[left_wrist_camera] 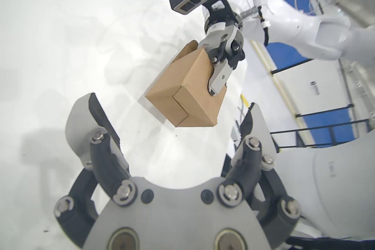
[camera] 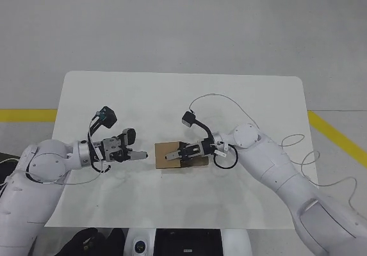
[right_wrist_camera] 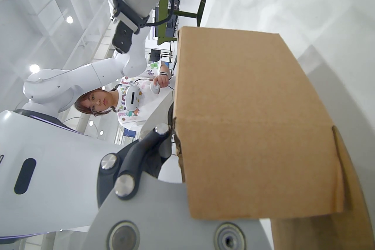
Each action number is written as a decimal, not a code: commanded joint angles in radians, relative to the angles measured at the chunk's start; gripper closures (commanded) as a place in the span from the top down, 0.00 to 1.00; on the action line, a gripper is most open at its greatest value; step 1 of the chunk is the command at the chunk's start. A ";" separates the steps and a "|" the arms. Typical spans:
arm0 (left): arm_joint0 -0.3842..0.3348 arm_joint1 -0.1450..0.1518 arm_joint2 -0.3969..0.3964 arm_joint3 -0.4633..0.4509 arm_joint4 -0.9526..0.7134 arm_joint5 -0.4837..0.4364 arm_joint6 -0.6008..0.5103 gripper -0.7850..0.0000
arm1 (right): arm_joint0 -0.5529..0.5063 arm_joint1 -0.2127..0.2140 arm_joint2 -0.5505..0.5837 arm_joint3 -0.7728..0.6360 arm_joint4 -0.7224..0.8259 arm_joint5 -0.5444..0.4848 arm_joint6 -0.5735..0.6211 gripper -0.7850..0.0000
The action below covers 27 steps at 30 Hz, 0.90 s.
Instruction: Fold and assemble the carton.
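A brown carton (camera: 184,159) is folded into a box near the middle of the white table (camera: 183,96). My right gripper (camera: 169,155) is shut on one of its walls, with one finger (left_wrist_camera: 218,78) lying flat on the outside. The carton's end (left_wrist_camera: 187,104) facing my left gripper has its flaps folded shut; a flap sticks out at the far end. In the right wrist view the carton (right_wrist_camera: 249,122) hides most of the gripper, and one finger (right_wrist_camera: 159,135) shows beside its edge. My left gripper (camera: 142,154) stands open a short way from the carton, holding nothing.
A thin cable (camera: 228,99) loops over the table behind the right arm. The table's front edge runs well below both grippers. Yellow tape (camera: 16,115) marks the floor on either side.
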 commanded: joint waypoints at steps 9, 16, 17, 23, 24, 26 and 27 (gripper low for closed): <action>0.039 -0.004 -0.028 -0.022 0.359 -0.248 0.270 1.00 | 0.063 -0.073 -0.045 0.156 0.007 -0.019 -0.018 0.00; 0.053 -0.008 0.002 -0.097 0.733 -0.291 0.509 1.00 | 0.092 -0.113 -0.062 0.233 0.017 -0.020 -0.019 0.14; 0.054 -0.006 0.014 -0.098 0.792 -0.291 0.549 1.00 | 0.095 -0.117 -0.063 0.242 0.018 -0.020 -0.020 0.18; 0.039 0.010 0.062 -0.066 1.072 -0.291 0.822 1.00 | 0.115 -0.134 -0.061 0.282 0.025 -0.019 -0.018 0.40; 0.035 0.012 0.069 -0.052 1.110 -0.291 0.867 1.00 | 0.116 -0.135 -0.060 0.285 0.026 -0.017 -0.017 0.42; 0.021 0.016 0.079 -0.019 1.171 -0.291 0.949 1.00 | 0.119 -0.134 -0.057 0.289 0.026 -0.012 -0.012 0.47; 0.015 0.017 0.081 0.002 1.189 -0.291 0.986 1.00 | 0.119 -0.132 -0.055 0.288 0.026 -0.008 -0.008 0.49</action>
